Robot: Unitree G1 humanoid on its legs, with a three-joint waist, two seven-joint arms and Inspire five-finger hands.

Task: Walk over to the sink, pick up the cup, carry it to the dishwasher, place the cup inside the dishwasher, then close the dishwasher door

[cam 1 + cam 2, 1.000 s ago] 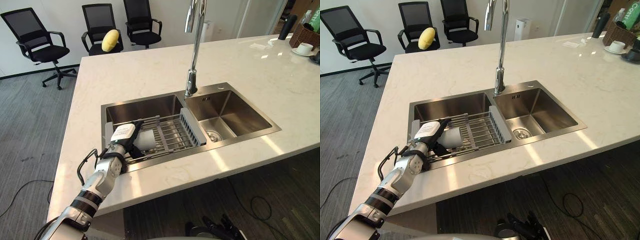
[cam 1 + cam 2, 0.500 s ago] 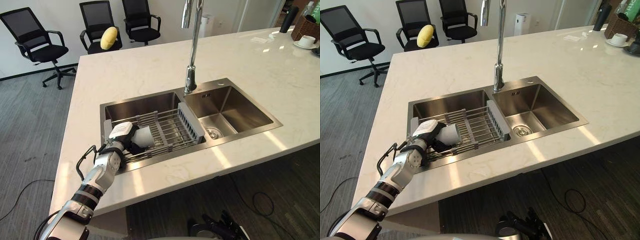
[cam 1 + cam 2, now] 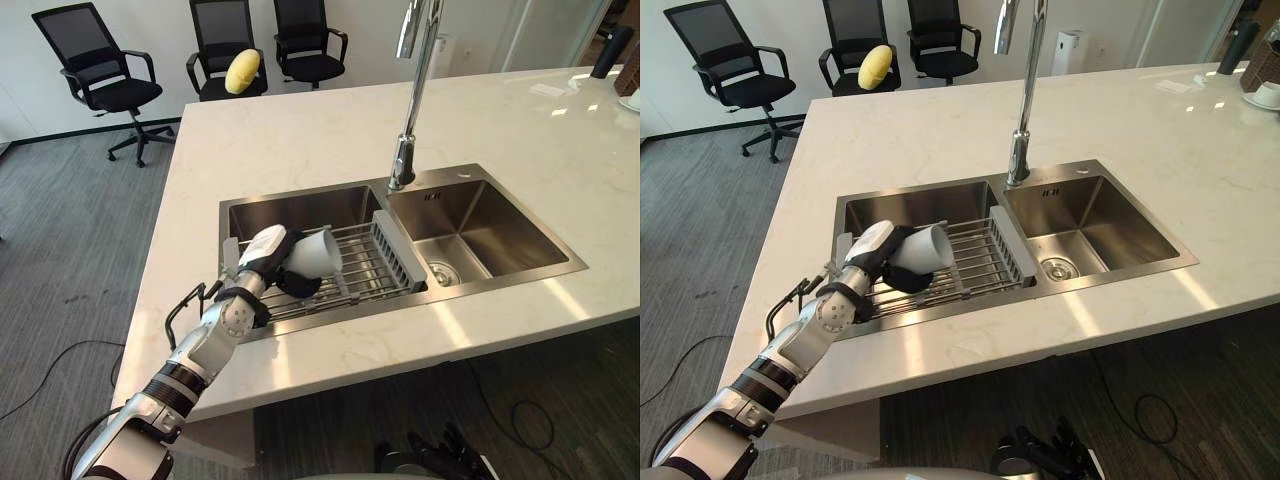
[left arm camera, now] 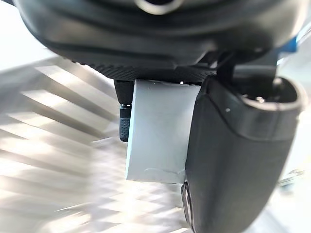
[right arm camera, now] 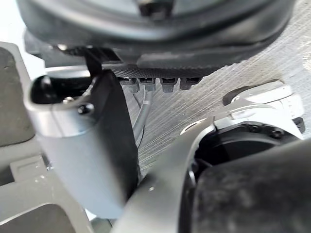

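Note:
A pale grey cup (image 3: 316, 252) hangs tilted on its side just above the wire rack (image 3: 372, 268) that spans the left basin of the steel sink (image 3: 300, 205). My left hand (image 3: 268, 258) is shut on it, reaching in over the counter's front edge. In the left wrist view the cup (image 4: 158, 131) sits between the thumb (image 4: 233, 160) and a curled finger (image 4: 125, 124). My right hand (image 5: 82, 145) hangs idle over grey floor, its fingers relaxed and holding nothing.
A tall chrome faucet (image 3: 413, 95) stands behind the divider, with the empty right basin (image 3: 490, 235) beside it. The white marble counter (image 3: 300, 120) runs far to the right. Black office chairs stand beyond it, one bearing a yellow cushion (image 3: 243, 72).
My left hand has lifted the cup off the rack and tipped its mouth toward the faucet side. The whole view has also shifted with the camera.

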